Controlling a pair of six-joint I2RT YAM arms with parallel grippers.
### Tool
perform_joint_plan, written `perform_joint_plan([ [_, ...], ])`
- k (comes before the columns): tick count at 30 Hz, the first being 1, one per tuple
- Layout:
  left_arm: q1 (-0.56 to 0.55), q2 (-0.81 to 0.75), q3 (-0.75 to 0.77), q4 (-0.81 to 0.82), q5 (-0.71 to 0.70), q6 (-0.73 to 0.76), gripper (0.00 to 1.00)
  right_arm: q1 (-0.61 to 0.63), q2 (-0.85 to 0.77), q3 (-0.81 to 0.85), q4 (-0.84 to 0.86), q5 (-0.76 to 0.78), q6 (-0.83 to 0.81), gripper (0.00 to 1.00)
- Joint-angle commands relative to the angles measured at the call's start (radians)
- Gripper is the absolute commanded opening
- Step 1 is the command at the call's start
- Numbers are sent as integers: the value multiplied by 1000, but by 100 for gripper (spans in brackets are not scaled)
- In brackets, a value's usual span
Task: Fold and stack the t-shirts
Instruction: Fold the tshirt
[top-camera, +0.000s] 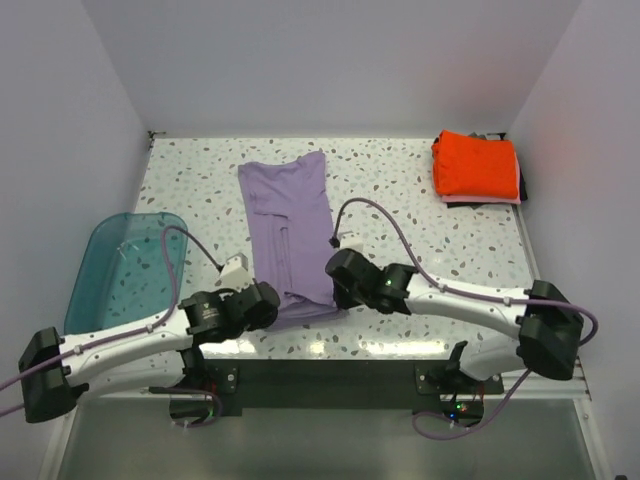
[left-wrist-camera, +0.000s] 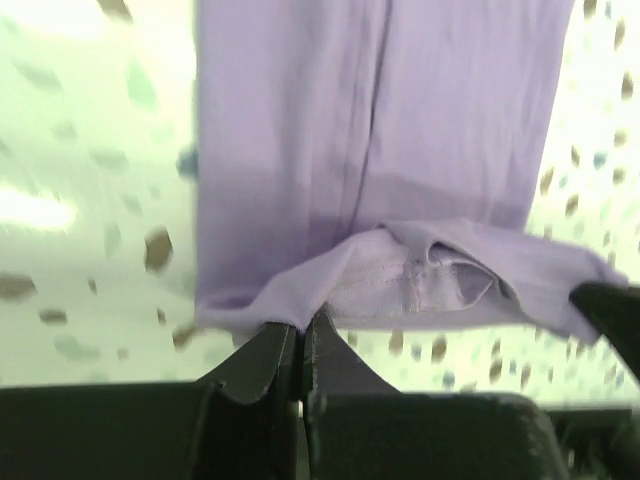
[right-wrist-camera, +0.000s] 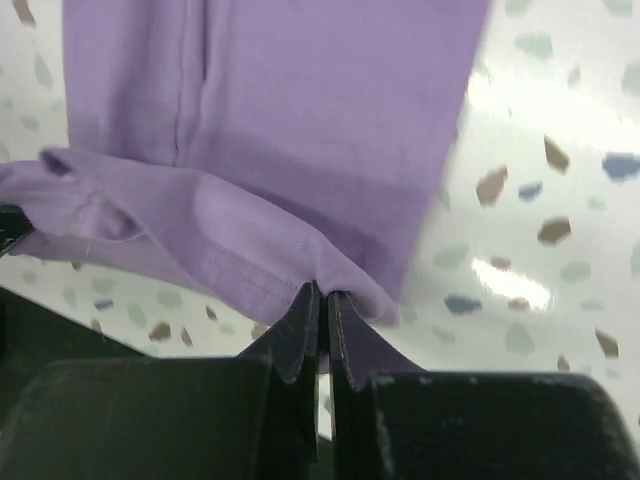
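Got a large lavender-purple cloth t-shirt (top-camera: 288, 215) laid out as a long narrow strip down the centre of the top view, flat on the white speckled table (top-camera: 420, 240), running from the upper middle toward the bottom middle. Clamped at both near corners too: left black two-finger gripper (top-camera: 272, 303) pinching the lower-left corner, right black two-finger gripper (top-camera: 336, 283) pinching the lower-right one. Checked the left wrist view and yep, jaws squeezed tight together low in the middle of the frame with a bit of purple hem caught between them. Hem edge bunched and lifted a little off the table there, with stitching and a fold showing just right of centre. Same deal in the right wrist view: pressed closed on the purple hem at bottom centre, fabric rucked up toward the left, the rest lying flat toward the top of the frame. Over in the upper right of the top view, spotted a bright orange-red t-shirt (top-camera: 475, 165) folded into a neat square, sitting on a thin pink t-shirt (top-camera: 482, 202) and a dark t-shirt (top-camera: 521, 186), only their edges peeking out. Also parked at the left edge, near but not touching the purple shirt: a teal translucent plastic tub (top-camera: 125, 265), right by the left arm.
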Motion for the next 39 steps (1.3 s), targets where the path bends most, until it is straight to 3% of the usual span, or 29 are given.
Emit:
perform_joint_plan([
  [1,185,40,45,148,5,283,0,-82,123,156,58,-45,-127,0],
  [6,446,170,91,338,90,481,0,-203,319,355,92,-99,-186,0],
  [9,529,285,149,430,131,541,0,-271,412,461,106,-127,-203,0],
  [15,629,485,281,501,177,570,0,-369,572,638,95,-185,-218,0],
  [23,753,664,370,590,277,579,0,-469,718,747,104,-291,-213,0],
  [24,771,683,380,607,303,608,0,-481,735,776,96,-291,-218,2],
  [25,781,700,401,619,338,619,15,-487,746,785,92,-291,-219,9],
  [26,790,718,410,639,349,628,26,-495,756,790,102,-315,-219,22],
  [27,808,720,413,662,366,654,34,-510,757,788,110,-323,-219,30],
  [28,819,715,412,692,386,656,48,-519,757,788,118,-331,-219,36],
  [29,827,700,413,699,394,659,54,-525,754,791,124,-337,-222,46],
  [31,848,674,414,697,404,658,62,-541,746,797,118,-335,-235,53],
  [32,848,649,415,690,398,661,64,-544,740,797,112,-332,-245,59],
  [35,848,609,424,609,368,661,65,-547,686,768,109,-299,-265,59],
  [39,810,569,383,513,322,642,50,-518,582,628,145,-303,-261,57],
])
